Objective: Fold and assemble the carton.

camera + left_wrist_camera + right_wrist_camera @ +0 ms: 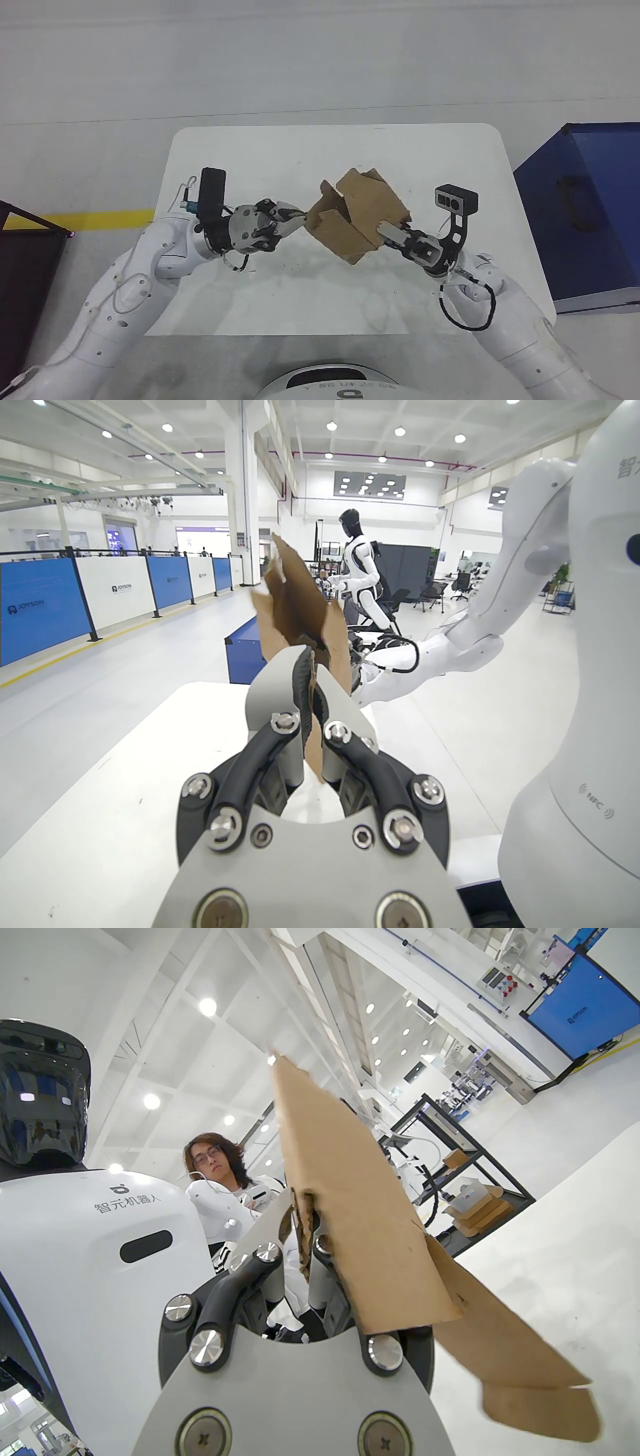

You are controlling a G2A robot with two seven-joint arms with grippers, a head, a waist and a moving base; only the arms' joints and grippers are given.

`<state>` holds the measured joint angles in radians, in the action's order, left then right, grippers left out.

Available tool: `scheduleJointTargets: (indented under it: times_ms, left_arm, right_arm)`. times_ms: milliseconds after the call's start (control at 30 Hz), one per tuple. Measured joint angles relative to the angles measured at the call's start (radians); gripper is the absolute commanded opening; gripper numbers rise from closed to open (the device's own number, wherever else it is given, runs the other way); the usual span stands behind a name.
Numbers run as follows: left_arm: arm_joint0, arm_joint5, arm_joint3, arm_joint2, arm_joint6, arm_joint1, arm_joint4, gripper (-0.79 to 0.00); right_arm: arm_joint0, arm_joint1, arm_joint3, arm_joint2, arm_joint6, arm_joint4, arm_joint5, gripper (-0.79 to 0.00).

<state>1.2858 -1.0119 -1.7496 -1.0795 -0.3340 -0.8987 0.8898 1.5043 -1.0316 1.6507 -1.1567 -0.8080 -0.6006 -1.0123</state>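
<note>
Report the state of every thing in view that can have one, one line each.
carton, partly formed, flaps loose and open, held between the two grippers over the table.
left gripper, shut on one edge of the carton.
right gripper, shut on the opposite side of the carton.

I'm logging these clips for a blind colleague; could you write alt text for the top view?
A partly opened brown carton is held over a white table between two white arms: the left gripper is shut on a flap at one side, the right gripper on the opposite side. A blue container stands beside the table.
</note>
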Motion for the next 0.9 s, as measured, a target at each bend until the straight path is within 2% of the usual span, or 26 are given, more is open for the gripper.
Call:
scheduleJointTargets:
  times_ms: [33,200,267,567,700,900]
  left_arm:
    - [0.002,0.007,0.005,-0.009,-0.011,-0.001,0.01,0.0]
    - [0.022,0.047,0.019,-0.016,-0.076,-0.012,0.026,0.0]
    - [0.031,0.049,0.029,-0.013,-0.093,-0.016,0.036,0.0]
    - [0.075,0.084,0.08,0.005,-0.092,-0.03,0.107,0.0]
    - [0.06,0.111,0.096,0.029,-0.096,-0.042,0.106,0.0]
    - [0.017,0.146,0.131,0.056,-0.098,-0.062,0.119,0.0]
  right_arm:
    - [0.0,0.003,0.0,0.002,0.0,0.0,0.0,-0.785]
    - [0.001,0.013,-0.02,-0.024,0.0,0.02,0.0,-0.785]
    - [0.001,0.01,-0.045,-0.069,0.011,0.092,0.0,-0.785]
    - [0.032,-0.038,-0.012,-0.098,0.202,0.29,0.0,-0.785]
    - [0.04,-0.051,0.016,-0.072,0.22,0.292,0.0,-0.785]
    - [0.046,-0.059,0.047,-0.031,0.157,0.231,0.0,-0.785]
